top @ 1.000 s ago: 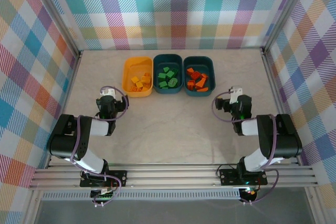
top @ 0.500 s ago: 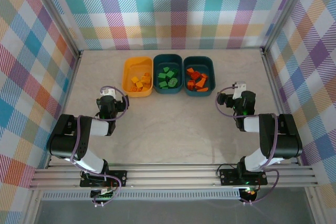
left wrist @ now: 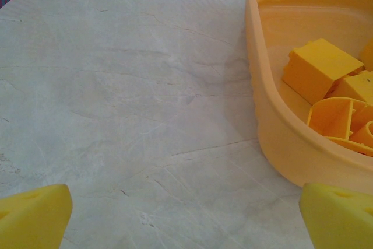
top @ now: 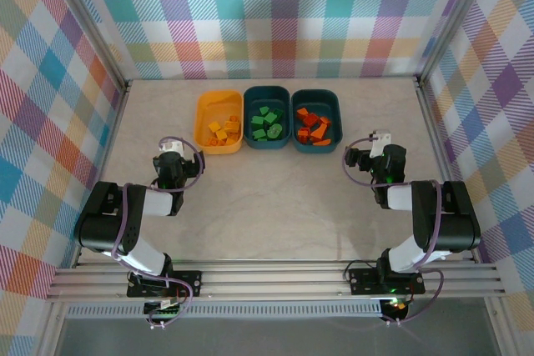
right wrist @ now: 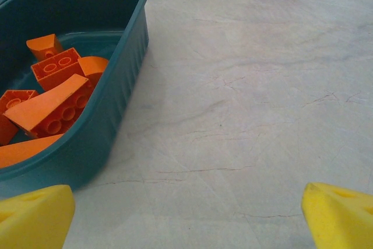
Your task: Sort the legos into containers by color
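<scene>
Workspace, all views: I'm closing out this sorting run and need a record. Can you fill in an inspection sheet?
Surface: pale marbled tabletop, no loose bricks seen on it.
Job's things: yellow legos in the yellow-orange tub; green legos in the middle teal tub; orange-red legos in the right teal tub. Tubs stand side by side.
Clutter: nothing seen.
Grippers: left gripper open, beside the yellow-orange tub; right gripper open, beside the right teal tub; both hold nothing.
Cables: purple cable loops at each wrist, apart from the tubs.
Surroundings: plaid walls, metal frame rails.
</scene>
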